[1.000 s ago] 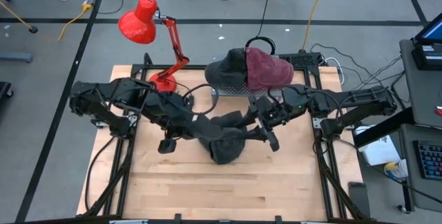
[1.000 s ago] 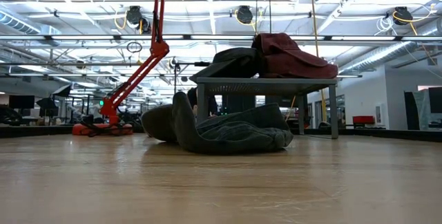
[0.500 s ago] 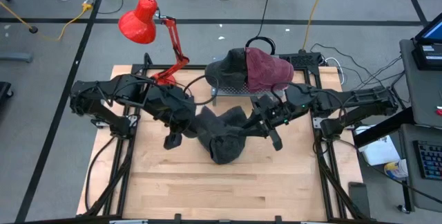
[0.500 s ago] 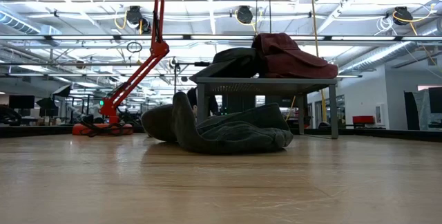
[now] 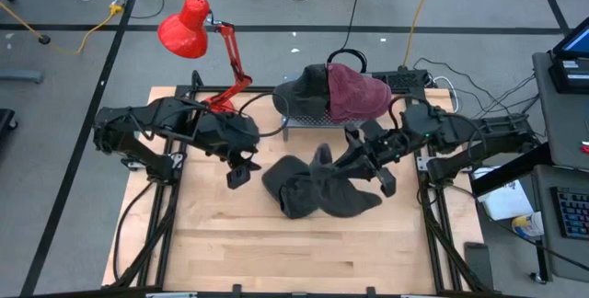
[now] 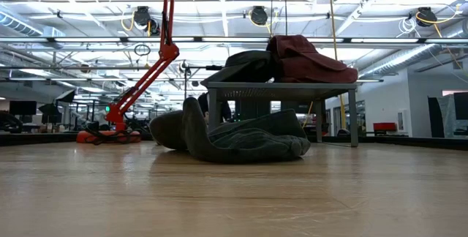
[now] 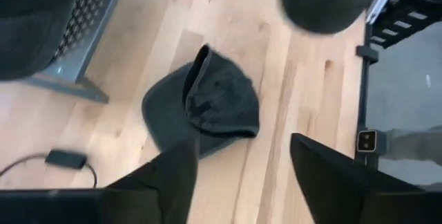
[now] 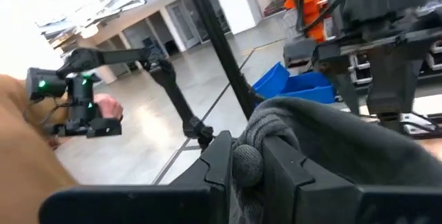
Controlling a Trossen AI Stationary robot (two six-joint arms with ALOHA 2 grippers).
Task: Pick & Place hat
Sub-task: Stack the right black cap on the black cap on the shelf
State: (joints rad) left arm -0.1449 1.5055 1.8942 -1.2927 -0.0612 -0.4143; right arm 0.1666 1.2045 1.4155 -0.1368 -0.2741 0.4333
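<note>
The dark grey hat (image 5: 317, 192) lies crumpled at the centre of the wooden table (image 5: 230, 243). The right gripper (image 5: 354, 163) is clenched on a second dark grey hat, held in the air; the right wrist view shows grey fabric (image 8: 311, 141) pinched between its fingers (image 8: 238, 169). The left gripper (image 5: 241, 167) sits just off the hat's 10 o'clock edge, fingers spread and holding nothing; in the left wrist view the hat (image 7: 207, 106) lies apart from both fingers (image 7: 173, 172).

At 12 o'clock from the hat stands a small metal rack (image 5: 308, 119) carrying a dark hat (image 5: 299, 94) and a maroon hat (image 5: 354, 94). The low view shows the grey hat (image 6: 241, 138) in front of the rack's legs (image 6: 353, 120); whether it touches them cannot be told. A red desk lamp (image 5: 193, 31) stands at the table's 11 o'clock corner, its head beyond the table's edge.

Bare wood extends from 4 through 8 o'clock, up to the near edge. Both side edges are lined by the arms' black frames (image 5: 156, 215).
</note>
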